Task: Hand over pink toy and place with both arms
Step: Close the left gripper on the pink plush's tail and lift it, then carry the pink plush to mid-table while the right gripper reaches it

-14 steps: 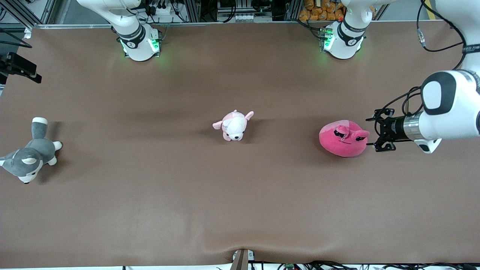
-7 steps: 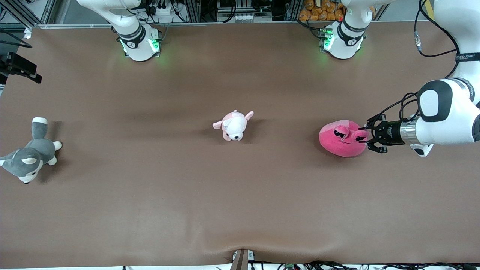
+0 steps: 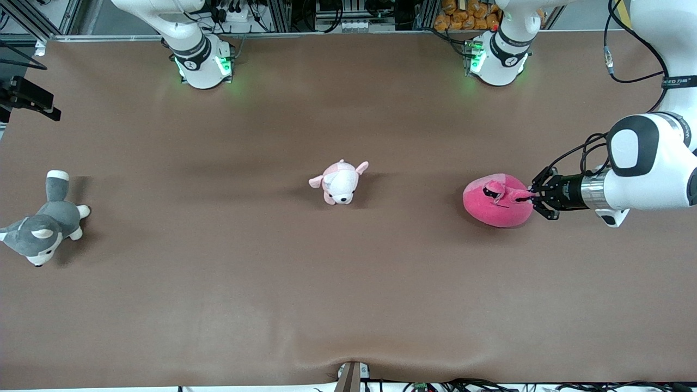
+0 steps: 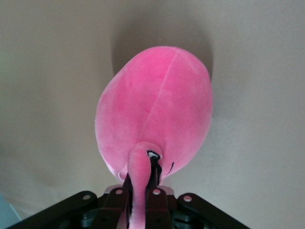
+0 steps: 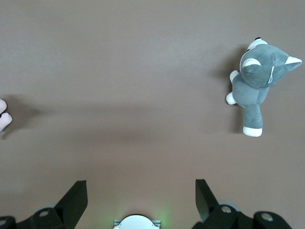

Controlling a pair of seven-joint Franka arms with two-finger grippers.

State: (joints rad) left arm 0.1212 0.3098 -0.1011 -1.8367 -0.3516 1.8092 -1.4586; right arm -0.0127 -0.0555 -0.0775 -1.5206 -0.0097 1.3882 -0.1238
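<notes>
Table (image 3: 348, 305) covered in brown cloth, with three plush toys lying in a loose row across its middle.

Husky plush (image 3: 41, 228), grey and white, lies nearest the front camera, at the right arm's end of the table; the right wrist view shows it lying alone on the cloth (image 5: 259, 81).

Pink toy (image 3: 496, 200) rests on the cloth toward the left arm's end, slightly farther from the front camera than the husky. Left arm reaches down from above at that end, gripper pointing steeply down, silver wrist ring in line with the toy. Left gripper (image 3: 531, 199) is at the toy's edge, fingers clenched on one protruding stalk; in the left wrist view the stalk (image 4: 139, 183) runs back between the black fingers while the round body (image 4: 155, 107) sits on the cloth.

Puppy plush (image 3: 338, 182), pale pink and white, lies mid-table, a little farther from the front camera than the pink toy and well apart from both other toys.

Right arm waits raised over the table, near its base at the edge farthest from the front camera. Right gripper (image 5: 140, 198) points down at bare cloth, fingers spread wide and holding nothing.

Writing: a black band on the left arm's cable carries white lettering, too small to read in full.
</notes>
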